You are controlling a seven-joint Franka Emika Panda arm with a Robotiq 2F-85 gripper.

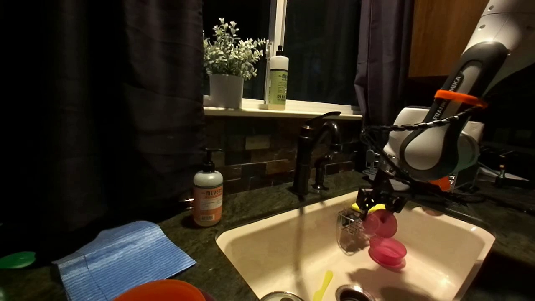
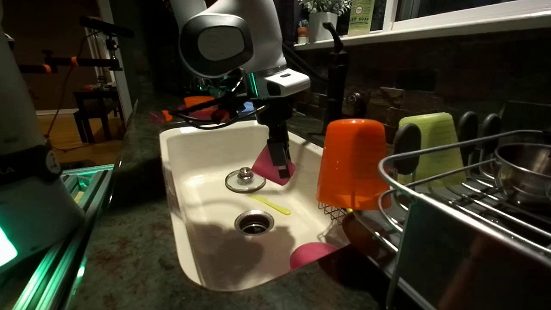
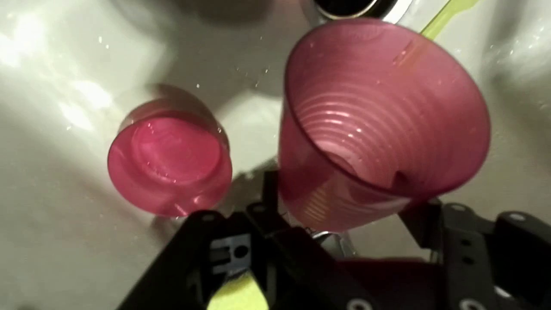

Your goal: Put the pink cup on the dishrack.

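Gripper, closed part-way, has the pink cup pinched between its jaws, on a slant above the cream sink. I can see another pink vessel lower down in there, and the dishrack beside the sink, a metal pot on it.

Dark stone countertop, pale sink let into it. Faucet and upright soap bottle along back edge. Blue cloth near bottle. Dishrack near back edge, across sink from cloth.
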